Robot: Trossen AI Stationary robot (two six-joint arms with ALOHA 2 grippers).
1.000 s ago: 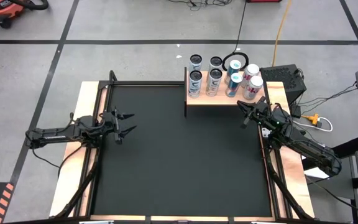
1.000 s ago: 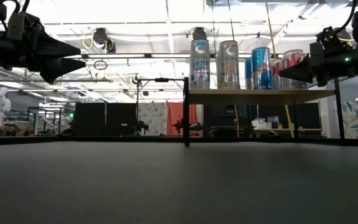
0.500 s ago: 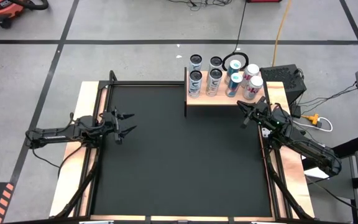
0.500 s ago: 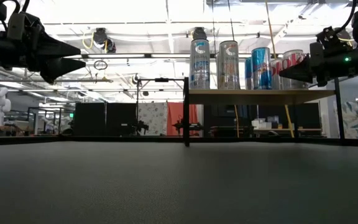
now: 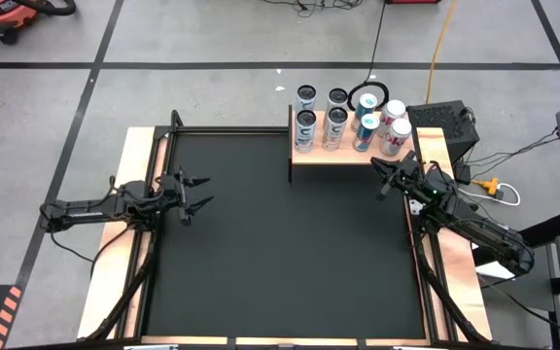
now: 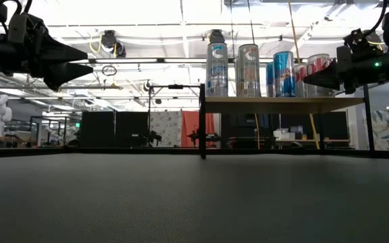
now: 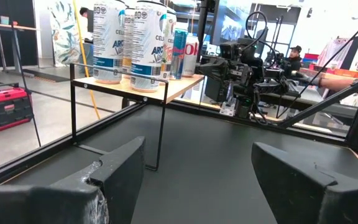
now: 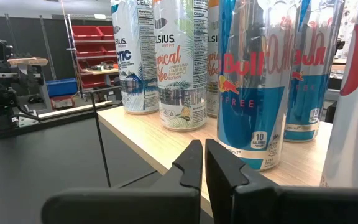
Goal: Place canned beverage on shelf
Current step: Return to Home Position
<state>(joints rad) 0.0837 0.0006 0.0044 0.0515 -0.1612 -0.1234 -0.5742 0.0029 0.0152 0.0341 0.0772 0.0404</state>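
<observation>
Evidently nothing's left to carry: cans (image 5: pixel 336 122) fill the far-edge shelf (image 5: pixel 348 156), right gripper (image 5: pixel 380 173) pinched empty beside it, left gripper (image 5: pixel 203 191) gaping wide.

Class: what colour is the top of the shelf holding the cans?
Light wood with visible grain; the shelf shows best in the right wrist view.

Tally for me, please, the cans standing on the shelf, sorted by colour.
White-blue cans: 2
White-yellow cans: 2
Blue cans: 2
Red-silver cans: 2
Total: 8, all upright on the shelf.
</observation>
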